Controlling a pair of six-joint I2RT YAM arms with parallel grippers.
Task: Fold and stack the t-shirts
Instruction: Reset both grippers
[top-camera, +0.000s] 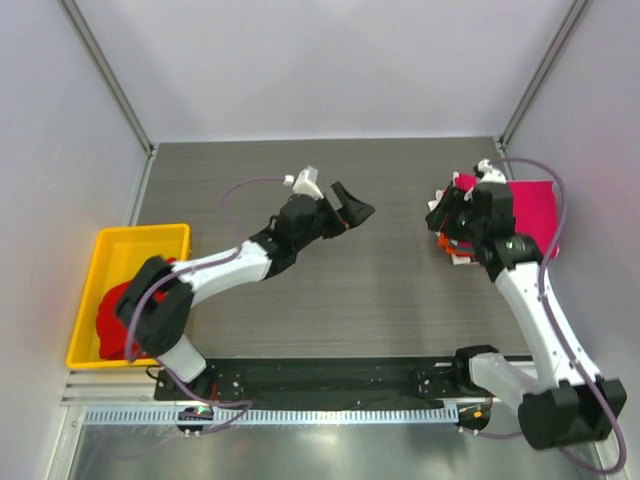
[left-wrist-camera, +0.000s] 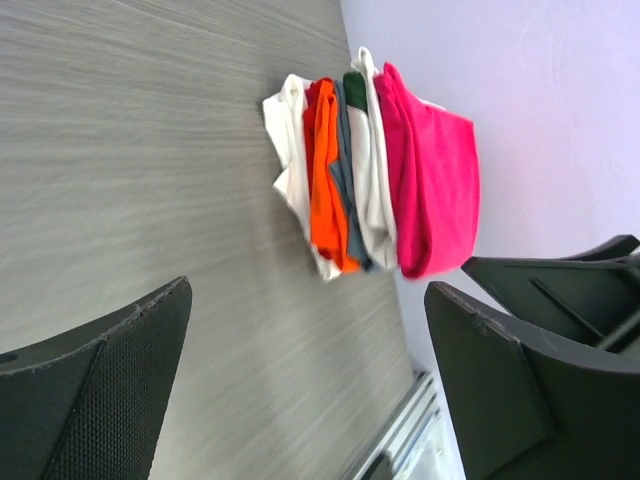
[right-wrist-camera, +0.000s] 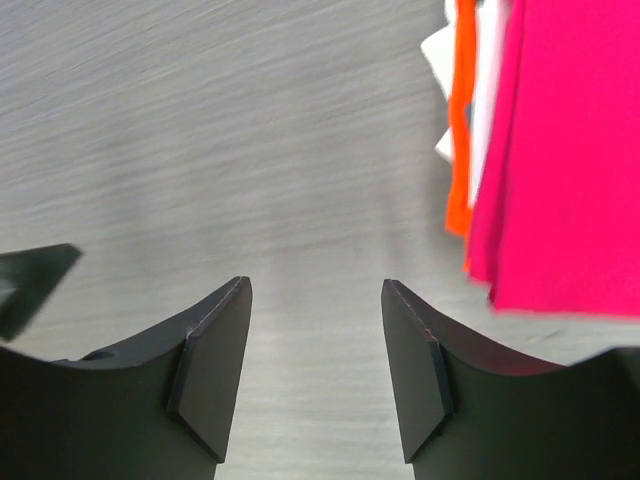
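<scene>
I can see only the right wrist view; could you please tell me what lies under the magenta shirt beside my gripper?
Observer: It tops a folded stack. Under the magenta t-shirt come a white t-shirt, a dark green t-shirt, a grey-blue t-shirt, an orange t-shirt and a bottom white t-shirt.
Operator: Thank you. Where is the left gripper?
Observer: The left gripper hangs open and empty above the middle of the table, apart from the stack.
Operator: Is any shirt unfolded?
Observer: A red t-shirt lies crumpled in the yellow tray at the table's left edge.
</scene>
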